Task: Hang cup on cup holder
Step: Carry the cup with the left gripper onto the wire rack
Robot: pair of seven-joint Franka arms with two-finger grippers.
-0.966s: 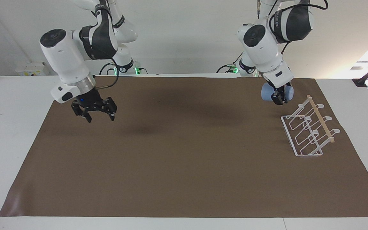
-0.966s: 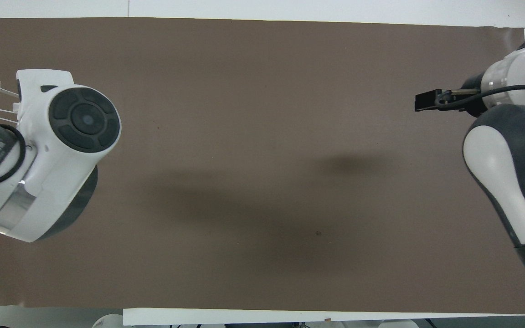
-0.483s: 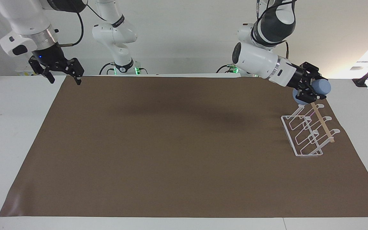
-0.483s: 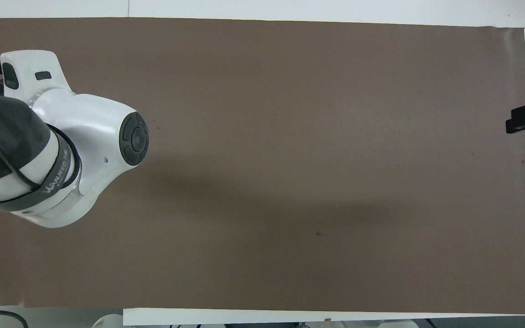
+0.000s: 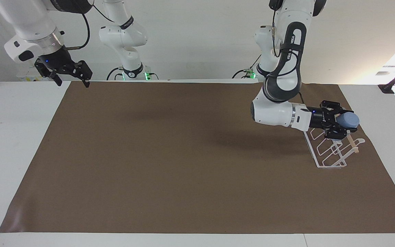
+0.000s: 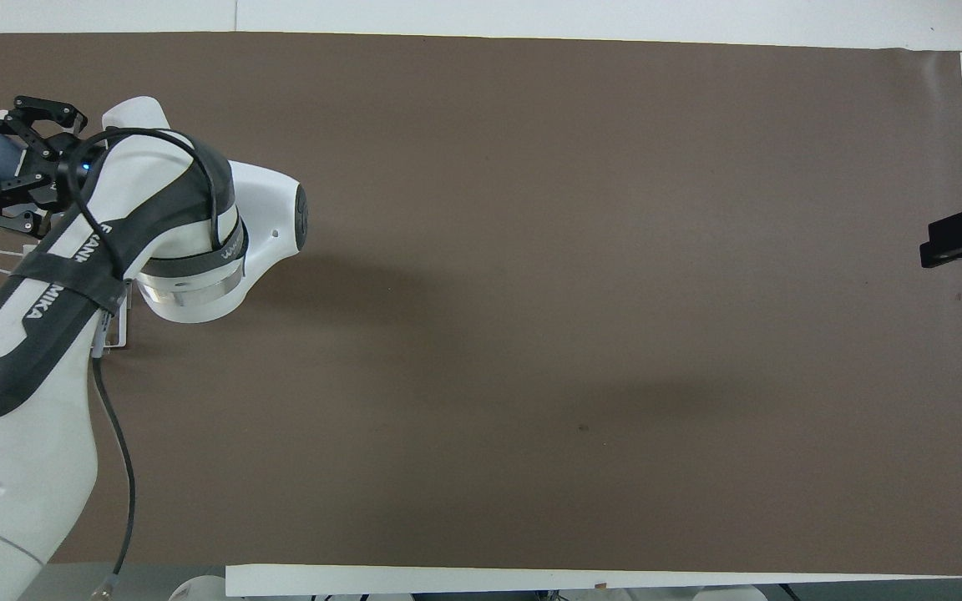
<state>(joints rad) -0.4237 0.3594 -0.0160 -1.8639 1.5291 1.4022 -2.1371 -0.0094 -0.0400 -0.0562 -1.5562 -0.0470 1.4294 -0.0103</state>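
Facing view shows the left gripper [image 5: 338,125] squeezing the cup [image 5: 347,120] over the holder [image 5: 326,151]; the right gripper [image 5: 69,73] waits, jaws apart.

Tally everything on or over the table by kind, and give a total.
Cups: 1, the cup, held by the left gripper over the rack
Cup holders: 1, the cup holder
Grippers: 2, including the right gripper, waiting
Brown mats: 1
Total: 5

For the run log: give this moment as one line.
left gripper: holds light-blue cup upside down over wire cup holder | right gripper: waits, open, raised
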